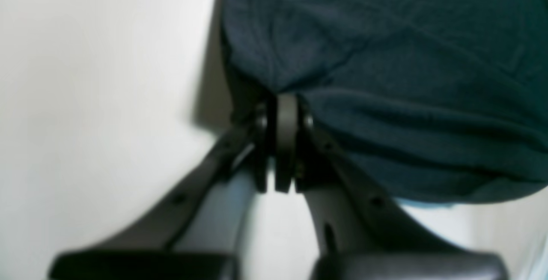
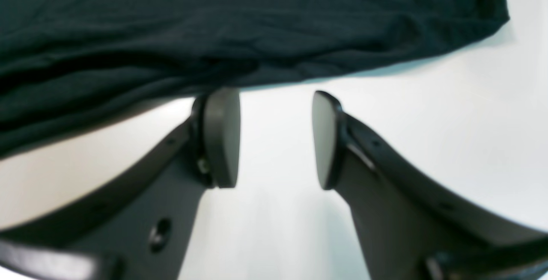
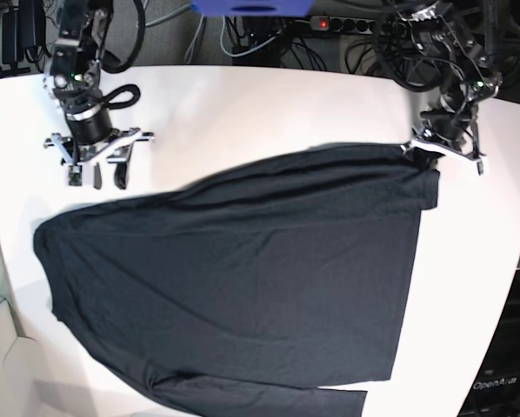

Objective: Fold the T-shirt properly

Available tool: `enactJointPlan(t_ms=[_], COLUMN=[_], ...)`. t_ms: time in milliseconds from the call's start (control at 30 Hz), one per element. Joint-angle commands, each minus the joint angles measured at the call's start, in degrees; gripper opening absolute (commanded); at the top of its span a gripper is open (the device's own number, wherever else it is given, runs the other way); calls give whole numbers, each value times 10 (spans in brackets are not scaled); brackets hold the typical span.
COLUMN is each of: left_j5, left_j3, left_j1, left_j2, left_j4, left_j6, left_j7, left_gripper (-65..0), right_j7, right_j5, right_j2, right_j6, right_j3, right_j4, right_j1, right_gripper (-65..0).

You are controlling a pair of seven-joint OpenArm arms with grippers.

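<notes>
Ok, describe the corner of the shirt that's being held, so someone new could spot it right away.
A white table holds one big dark T-shirt. Follow its far edge to the base view's right, where the left hand is shut on the corner. It alone is pinched and pulled taut.

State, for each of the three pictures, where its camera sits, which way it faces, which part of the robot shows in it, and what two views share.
Left wrist: on the left arm, facing along its hand, shut on the T-shirt.
Right wrist: on the right arm, facing along its open hand over the table, shirt edge beyond.
Base: high, facing down on the table; both arms show.
Shared: all views show the T-shirt.
</notes>
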Motion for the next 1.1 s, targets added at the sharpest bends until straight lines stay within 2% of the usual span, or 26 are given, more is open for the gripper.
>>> enactJointPlan(t_ms=[0, 133, 200, 367, 467, 633, 867, 1067], left_j5=[-10, -10, -10, -10, -10, -10, -8, -5], left_j3=[0, 0, 0, 0, 0, 0, 1, 1], left_j1=[-4, -4, -4, -4, -4, -5, -5, -5], left_j2=[-4, -4, -4, -5, -14, -19, -19, -19], left_j4=[11, 11, 11, 11, 11, 11, 11, 11], left_j6=[-5, -4, -4, -4, -4, -4, -4, -4], left_j7=[-9, -9, -9, -9, -9, -9, -9, -9], left_gripper=[-650, -650, -650, -650, -650, -650, -650, -650], right_j7=[15, 15, 14, 13, 13, 6, -55, -65], right_j5=[4, 0, 0, 4, 5, 5, 5, 5], right_j2=[4, 11, 26, 41, 41, 34, 6, -9], right_j6=[4, 4, 4, 4, 4, 4, 4, 4], right_j3=[2, 2, 2, 9, 18, 33, 111, 169], right_j4=[9, 3, -6, -51, -63, -88, -153, -202], right_j1=[3, 3, 3, 19, 27, 78, 177, 224], right_gripper=[-367, -365, -352, -240, -197, -195, -195, -196])
